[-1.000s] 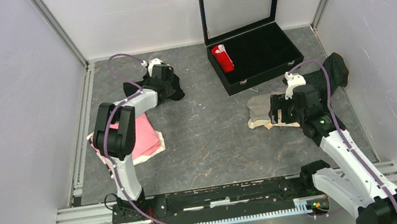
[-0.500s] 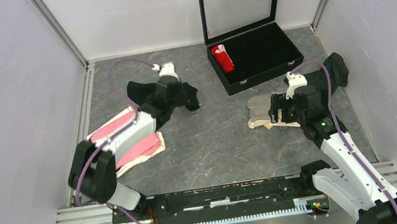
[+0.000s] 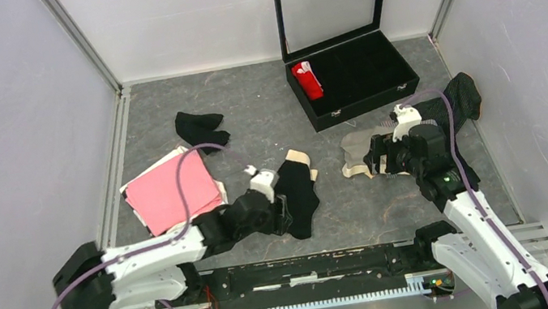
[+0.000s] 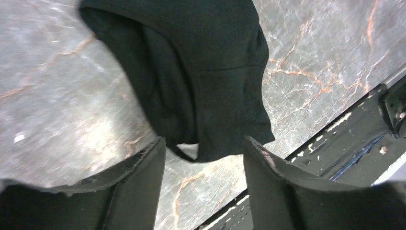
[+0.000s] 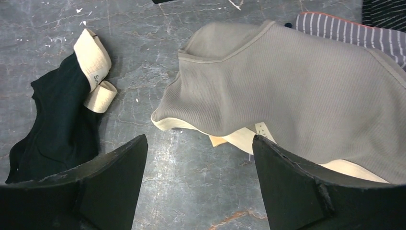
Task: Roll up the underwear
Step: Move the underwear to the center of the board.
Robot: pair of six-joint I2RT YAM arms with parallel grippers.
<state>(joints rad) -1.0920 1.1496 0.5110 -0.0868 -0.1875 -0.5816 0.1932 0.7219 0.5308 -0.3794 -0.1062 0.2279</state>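
Observation:
A black underwear [image 3: 299, 190] with a beige waistband lies flat near the table's front middle. My left gripper [image 3: 281, 209] sits at its near left edge. In the left wrist view the black cloth [image 4: 201, 72] ends just past the open left gripper [image 4: 203, 148], with bare table between the fingers. My right gripper [image 3: 382, 156] stands open over the edge of a beige underwear [image 3: 356, 149]. The right gripper [image 5: 199, 141] holds nothing; the beige cloth [image 5: 297, 91] lies just ahead. A pink piece [image 3: 174, 194], another black piece [image 3: 200, 129] and a dark pinstriped one [image 3: 459, 98] lie apart.
A black case [image 3: 398, 74] stands open at the back right, its glass lid upright, with a red roll [image 3: 307, 80] in its left compartment. Metal rails run along the left wall and the near edge, where the arm bases sit.
My left arm swung from the far left to the near middle with the black underwear, then opened and let it down there. The right arm barely moved.

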